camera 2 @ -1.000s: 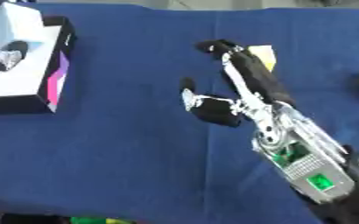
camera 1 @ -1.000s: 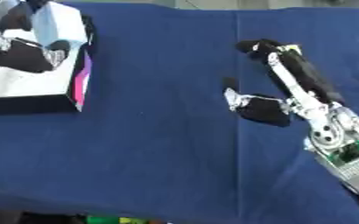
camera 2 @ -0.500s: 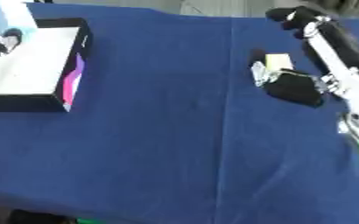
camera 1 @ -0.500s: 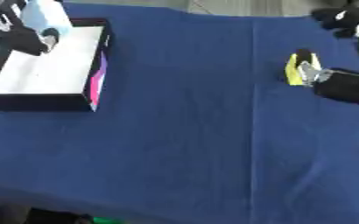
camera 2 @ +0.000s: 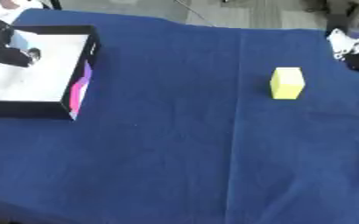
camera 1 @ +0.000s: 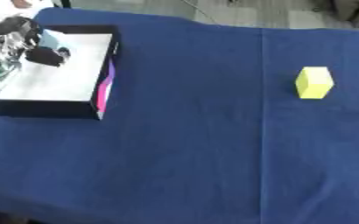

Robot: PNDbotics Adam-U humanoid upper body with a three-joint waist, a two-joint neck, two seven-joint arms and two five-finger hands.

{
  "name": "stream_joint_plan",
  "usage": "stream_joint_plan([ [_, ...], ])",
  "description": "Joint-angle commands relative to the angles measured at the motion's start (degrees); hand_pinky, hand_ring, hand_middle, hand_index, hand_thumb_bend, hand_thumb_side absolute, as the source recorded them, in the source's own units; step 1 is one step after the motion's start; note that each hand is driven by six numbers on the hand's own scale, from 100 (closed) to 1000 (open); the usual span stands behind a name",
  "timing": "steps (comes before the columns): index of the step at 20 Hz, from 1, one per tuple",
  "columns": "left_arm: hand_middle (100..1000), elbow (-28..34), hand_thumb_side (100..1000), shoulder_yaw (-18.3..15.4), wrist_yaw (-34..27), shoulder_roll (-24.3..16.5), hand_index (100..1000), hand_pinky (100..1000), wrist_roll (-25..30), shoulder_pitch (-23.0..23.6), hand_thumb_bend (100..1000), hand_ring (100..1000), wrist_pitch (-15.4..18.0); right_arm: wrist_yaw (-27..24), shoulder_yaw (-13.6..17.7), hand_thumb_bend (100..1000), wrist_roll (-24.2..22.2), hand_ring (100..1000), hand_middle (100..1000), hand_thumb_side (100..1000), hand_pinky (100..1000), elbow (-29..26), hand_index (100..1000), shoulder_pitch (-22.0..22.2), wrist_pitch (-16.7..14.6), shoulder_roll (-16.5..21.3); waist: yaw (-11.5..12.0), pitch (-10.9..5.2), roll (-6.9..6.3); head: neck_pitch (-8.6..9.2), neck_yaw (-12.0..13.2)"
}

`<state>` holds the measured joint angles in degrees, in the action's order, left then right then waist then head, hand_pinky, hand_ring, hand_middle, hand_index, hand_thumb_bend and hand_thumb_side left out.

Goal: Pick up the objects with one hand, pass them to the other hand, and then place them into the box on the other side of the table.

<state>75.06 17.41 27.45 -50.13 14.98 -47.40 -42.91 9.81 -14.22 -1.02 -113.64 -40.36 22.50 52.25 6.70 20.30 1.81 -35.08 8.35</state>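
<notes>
A yellow block (camera 1: 314,82) stands alone on the blue tablecloth at the right, with nothing touching it. My right hand (camera 2: 356,53) shows only at the right edge of the right eye view, apart from the block and a little beyond it. A black-walled box (camera 1: 103,70) with a white floor and a pink side sits at the far left. My left hand (camera 1: 12,49) hangs over the box's left part, blurred, and hides some of the floor there. Whether it holds anything is unclear.
The blue cloth (camera 1: 190,144) covers the whole table, with a crease running down its right half. Grey floor (camera 1: 236,13) shows past the table's far edge. The table's near edge cuts across the lower left corner.
My right hand has drawn back to the right, away from the yellow block, which now stands uncovered. The whole picture has also shifted, so the camera has moved. The left hand stays over the box.
</notes>
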Motion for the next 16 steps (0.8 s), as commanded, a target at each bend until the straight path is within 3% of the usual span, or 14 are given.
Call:
stream_joint_plan([
  [1, 776, -2.4, 568, -0.5, 4.0, -0.8, 923, 913, 5.5, -1.9, 592, 879, 0.5, -0.7, 1.6, 129, -2.0, 896, 866, 289, 885, -1.0, 897, -1.2, 0.7, 3.5, 0.1, -1.04, -0.19, 0.71, 0.3],
  [3, 799, -3.4, 661, -0.6, 7.1, -0.4, 937, 949, 8.9, -2.5, 731, 909, 0.5, -0.7, 1.8, 142, -2.9, 902, 867, 286, 890, -1.0, 897, -1.5, 0.7, 4.2, 0.2, -1.04, -0.18, 0.64, 0.3],
  [9, 835, -1.4, 807, -2.0, 13.6, 0.0, 974, 991, 14.5, -3.8, 836, 946, 0.7, 2.6, 1.7, 242, -10.5, 934, 891, 277, 913, -1.0, 922, -0.8, -0.1, 6.9, 1.1, -0.56, 0.00, 0.86, -1.8],
  [13, 838, 1.8, 694, -3.3, 13.6, 0.1, 981, 990, 15.0, -4.6, 723, 955, 0.5, 5.6, 1.6, 305, -18.0, 951, 911, 273, 926, -0.8, 942, -0.2, -0.8, 7.6, 2.0, -0.07, 0.14, 1.39, -4.0],
  [15, 834, 3.7, 590, -3.8, 12.4, -0.3, 976, 986, 15.0, -4.7, 656, 953, 0.6, 7.0, 1.7, 314, -21.4, 955, 920, 276, 929, -0.2, 946, -0.1, -1.3, 7.5, 2.5, 0.18, 0.19, 1.64, -4.9],
  [16, 832, 4.6, 491, -4.0, 11.8, -0.5, 973, 984, 15.1, -4.8, 591, 952, 0.6, 7.5, 1.6, 327, -23.0, 956, 922, 275, 930, 0.2, 945, -0.1, -1.7, 7.5, 2.7, 0.31, 0.24, 1.75, -5.3],
])
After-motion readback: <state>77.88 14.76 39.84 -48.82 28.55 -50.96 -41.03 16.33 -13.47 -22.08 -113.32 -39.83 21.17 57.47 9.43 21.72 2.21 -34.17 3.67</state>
